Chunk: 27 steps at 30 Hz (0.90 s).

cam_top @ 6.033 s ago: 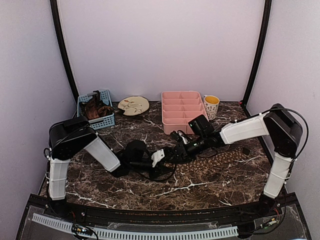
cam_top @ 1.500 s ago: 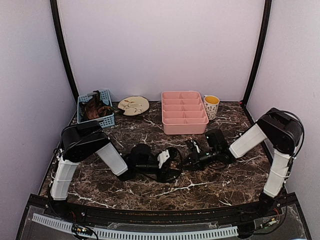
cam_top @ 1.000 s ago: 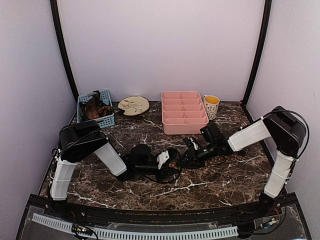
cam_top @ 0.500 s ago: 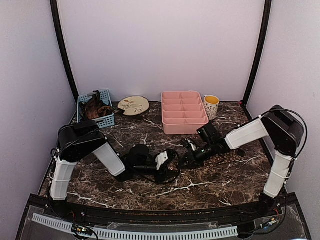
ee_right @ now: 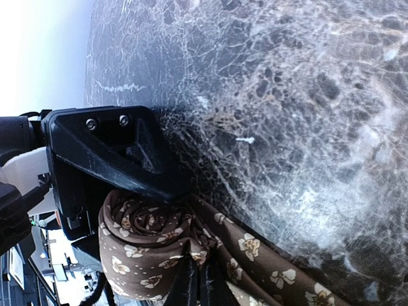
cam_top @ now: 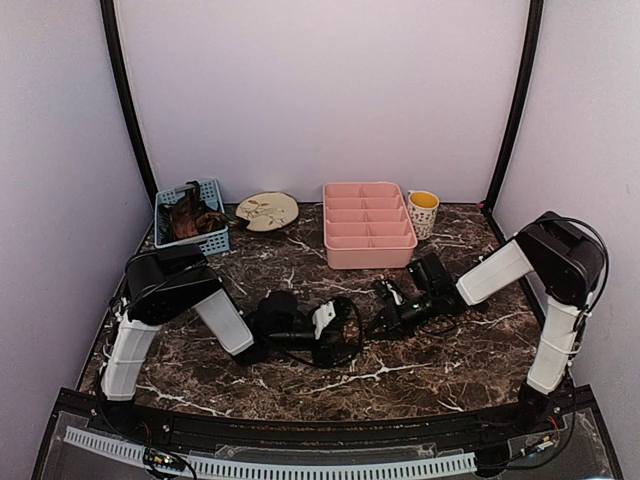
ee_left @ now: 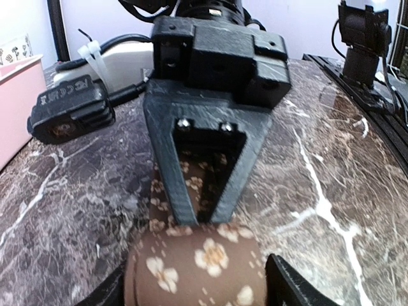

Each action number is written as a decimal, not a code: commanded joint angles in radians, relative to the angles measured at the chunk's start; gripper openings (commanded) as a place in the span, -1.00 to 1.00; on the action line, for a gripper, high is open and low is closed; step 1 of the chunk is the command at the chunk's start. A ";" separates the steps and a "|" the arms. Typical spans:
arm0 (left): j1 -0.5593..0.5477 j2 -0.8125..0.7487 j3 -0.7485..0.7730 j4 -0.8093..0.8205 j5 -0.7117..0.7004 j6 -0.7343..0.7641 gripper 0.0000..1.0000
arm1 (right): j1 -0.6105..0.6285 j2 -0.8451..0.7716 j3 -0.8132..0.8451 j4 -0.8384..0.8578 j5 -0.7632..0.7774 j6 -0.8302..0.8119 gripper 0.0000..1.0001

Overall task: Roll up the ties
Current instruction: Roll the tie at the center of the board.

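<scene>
The left gripper (ee_left: 194, 290) is closing on the rolled tie (ee_left: 210, 255) between its fingers, while the right gripper (ee_right: 199, 271) is pinching the tie's loose strip tightly.

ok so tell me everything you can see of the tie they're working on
The tie is dark brown fabric printed with small tan flowers. One end is wound into a snug roll, sitting between the fingers of the left claw. The unrolled strip runs flat along the marble table. The right claw pinches that strip right beside the roll.
</scene>
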State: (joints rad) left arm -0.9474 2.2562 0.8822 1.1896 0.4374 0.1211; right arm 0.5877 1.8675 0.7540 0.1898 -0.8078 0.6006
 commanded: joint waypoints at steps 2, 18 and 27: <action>-0.005 0.069 0.043 -0.071 0.011 -0.067 0.17 | -0.009 0.056 -0.029 -0.061 0.110 0.014 -1.00; 0.029 -0.095 -0.139 -0.238 0.001 0.005 -0.54 | 0.005 -0.057 0.036 -0.135 0.147 -0.039 -0.52; 0.047 -0.247 -0.200 -0.247 -0.059 -0.020 -0.51 | 0.035 0.004 -0.023 -0.142 0.186 -0.033 -0.60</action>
State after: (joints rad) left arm -0.9115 2.0861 0.7235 1.0645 0.4252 0.1139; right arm 0.6098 1.8214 0.7849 0.1173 -0.6884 0.5732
